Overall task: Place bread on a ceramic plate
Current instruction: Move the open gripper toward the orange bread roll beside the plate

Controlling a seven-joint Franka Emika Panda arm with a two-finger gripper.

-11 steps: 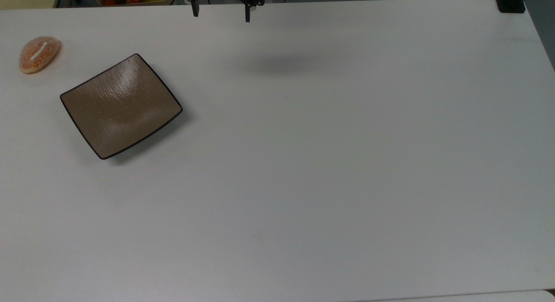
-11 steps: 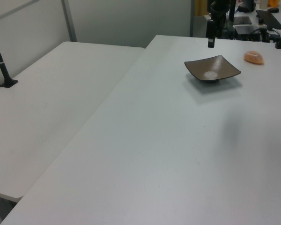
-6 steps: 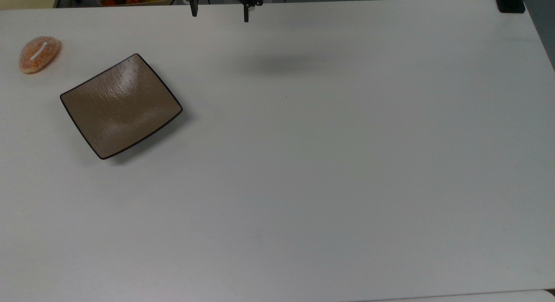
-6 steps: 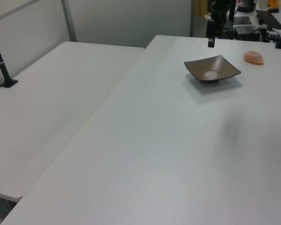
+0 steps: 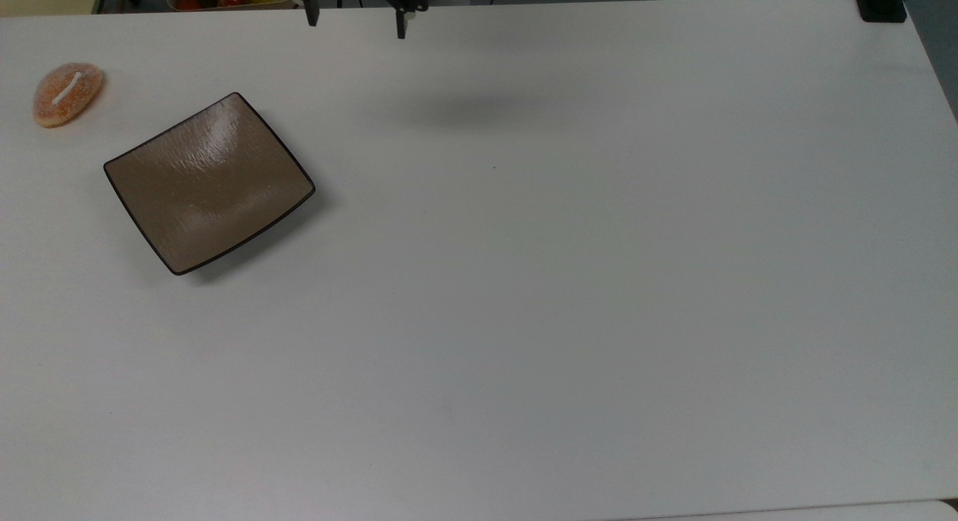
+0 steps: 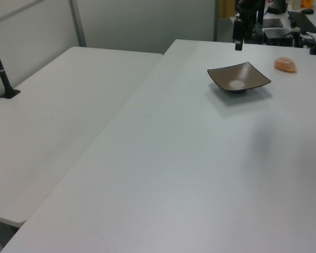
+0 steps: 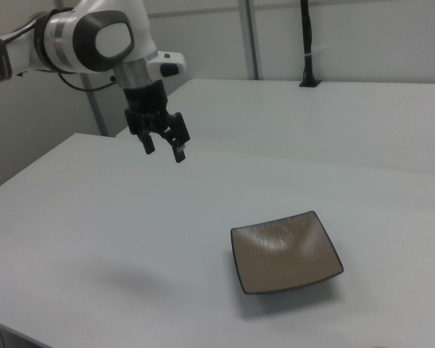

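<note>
I see the gripper (image 5: 353, 21) up in the air near the table's (image 5: 569, 296) far edge, its 2 fingers spread wide w/ nothing between them. Bread (image 5: 67, 94) sits on the table at the top view's far left, well apart from the gripper. Ceramic plate (image 5: 209, 183) lies betw. them, just beside the bread, bare.

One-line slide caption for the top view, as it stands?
Open gripper at the table's far edge; bread lies beside, not on, the empty ceramic plate.
</note>
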